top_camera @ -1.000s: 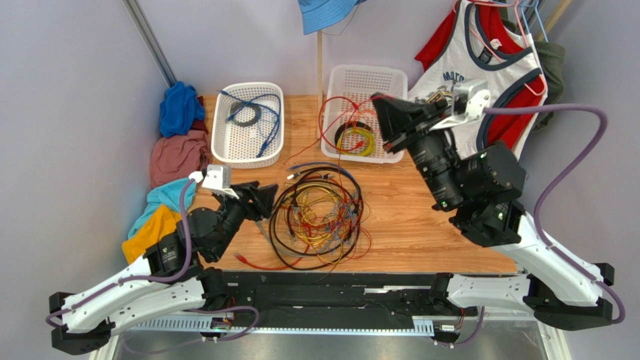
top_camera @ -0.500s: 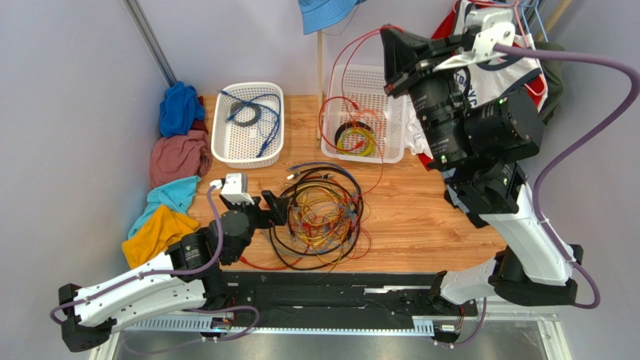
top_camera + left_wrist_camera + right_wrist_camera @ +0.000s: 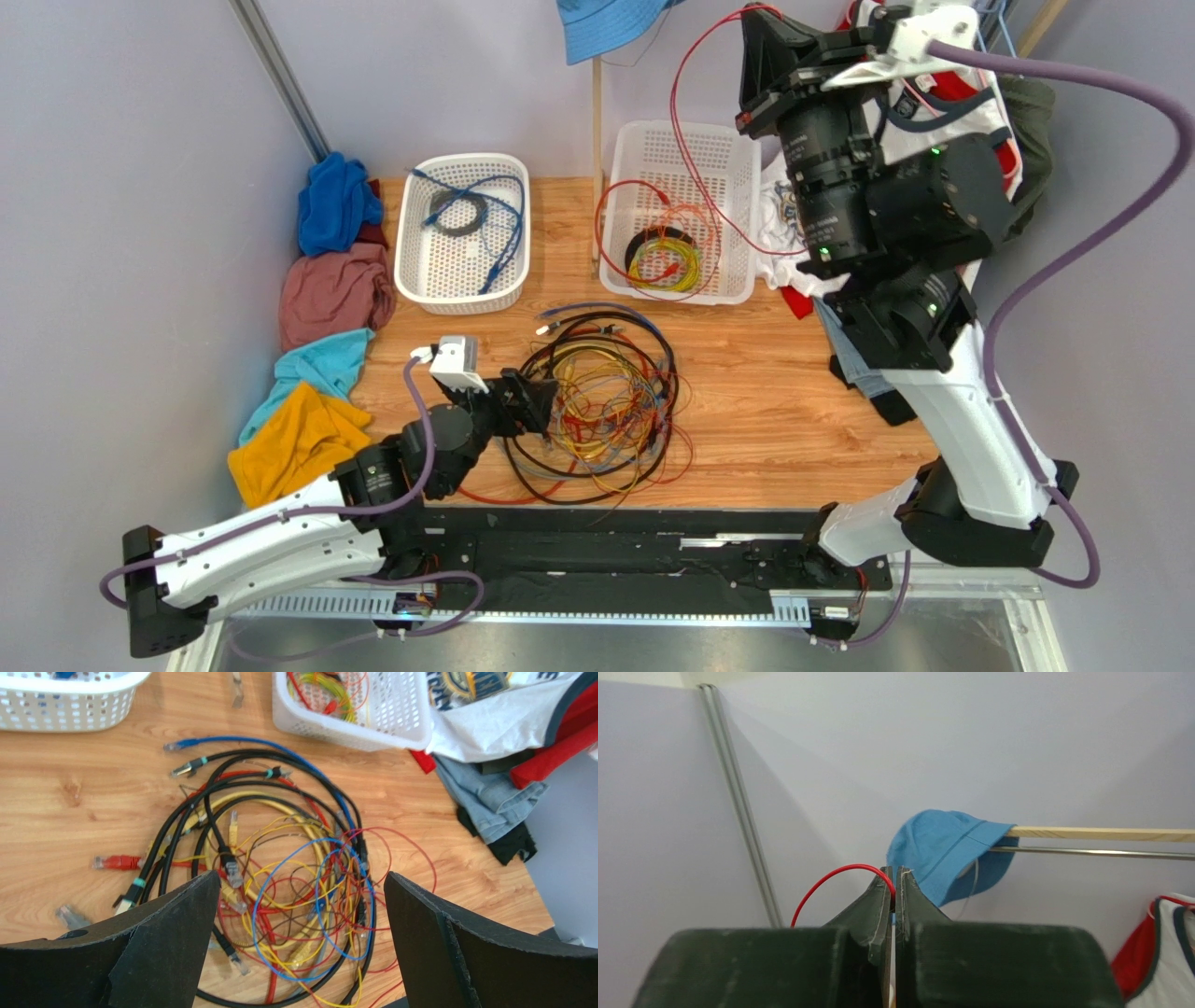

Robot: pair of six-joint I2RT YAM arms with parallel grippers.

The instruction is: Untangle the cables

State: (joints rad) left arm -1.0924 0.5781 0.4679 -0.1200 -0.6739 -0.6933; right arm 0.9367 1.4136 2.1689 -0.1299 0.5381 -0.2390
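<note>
One red wire (image 3: 675,133) is now being drawn high above the bench (image 3: 786,406). The right fingers (image 3: 894,876) are pinching it shut between their tips, and over the last second that arm has been rising from beside the white basket (image 3: 709,129) to the top right of the frame. The wire is hanging from the fingers in a long arc and trailing down toward that basket, though I cannot follow its far end among the loops there.

Meanwhile the left fingers (image 3: 544,402) have been spreading wide and sliding in from the left. They are now standing open and holding nothing, hovering over the left edge of the cables (image 3: 606,406), which are lying heaped in the centre of the overhead view.

To my eye, one strand is coming free while the black, yellow, blue and red heap is staying as knotted as before. The left arm looks to be lining up for the next pick.
</note>
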